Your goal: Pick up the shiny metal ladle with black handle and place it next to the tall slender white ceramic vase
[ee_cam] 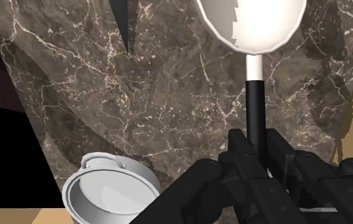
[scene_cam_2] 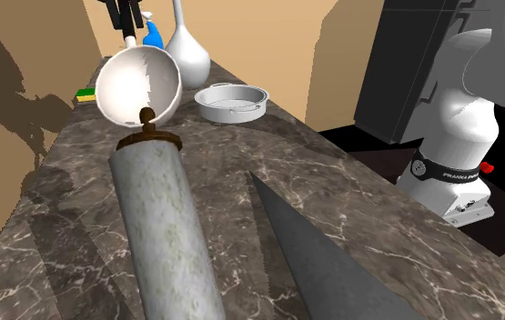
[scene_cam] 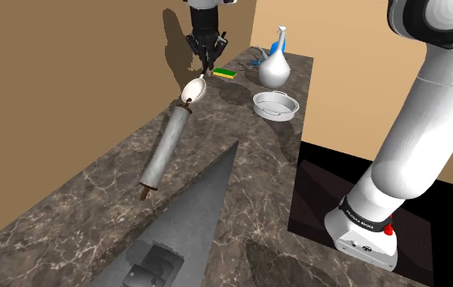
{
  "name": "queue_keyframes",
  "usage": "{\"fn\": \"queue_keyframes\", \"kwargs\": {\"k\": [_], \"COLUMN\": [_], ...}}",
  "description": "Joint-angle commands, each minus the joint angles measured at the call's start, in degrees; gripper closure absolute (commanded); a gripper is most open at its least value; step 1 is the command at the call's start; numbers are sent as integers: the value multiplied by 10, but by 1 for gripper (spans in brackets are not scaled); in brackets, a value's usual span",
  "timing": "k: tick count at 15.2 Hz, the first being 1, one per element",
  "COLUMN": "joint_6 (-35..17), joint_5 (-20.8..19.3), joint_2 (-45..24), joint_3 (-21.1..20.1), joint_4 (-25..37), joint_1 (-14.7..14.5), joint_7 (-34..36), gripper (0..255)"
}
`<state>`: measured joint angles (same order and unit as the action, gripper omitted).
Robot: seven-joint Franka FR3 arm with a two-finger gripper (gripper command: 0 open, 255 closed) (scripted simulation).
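wrist view, entry 1: gripper (ee_cam: 256, 145), black, two fingers drawn narrow and clasping the black handle of the ladle (ee_cam: 251, 25) at its far end, well back from the bowl.

entry 2: ladle, pale glossy bowl on a black stem. in the shoulder view it hangs from the gripper over the dark marble counter (scene_cam: 77, 212), bowl just beside the upper end of the rolling pin (scene_cam: 166, 151), which runs off toward 7 o'clock. whether the bowl is clear of the stone i cannot tell.

entry 3: vase (scene_cam: 274, 69), white, round belly, thin neck, at 3 o'clock from the ladle bowl and well apart from it.

entry 4, around the vase: blue bottle (scene_cam: 281, 34) at 12 o'clock, pan (scene_cam: 274, 104) near at 6 o'clock, sponge (scene_cam: 224, 73) at 9 o'clock. long smooth-edged blade (scene_cam: 204, 204) lies lower on the counter.

handling note, my judgement: the carry is the step in hand. with the grip so far from the bowl, the bowl will swing wide, so lift enough to pass over the rolling pin's end and the sponge. travel slowly and keep the wrist level. aim for bare stone between sponge and vase, bowl leading but short of the belly. let go only once the ladle rests.
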<state>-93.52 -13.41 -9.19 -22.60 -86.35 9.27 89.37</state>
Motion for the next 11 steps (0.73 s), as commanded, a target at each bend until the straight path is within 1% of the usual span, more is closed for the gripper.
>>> {"fn": "queue_keyframes", "kwargs": {"k": [1, 11], "joint_6": [17, 106], "joint_5": [-1, -13], "joint_2": [-2, -31], "joint_3": [0, -3], "joint_4": [19, 135], "joint_1": [-1, -14], "joint_7": [-3, -11], "gripper": [255, 255]}}
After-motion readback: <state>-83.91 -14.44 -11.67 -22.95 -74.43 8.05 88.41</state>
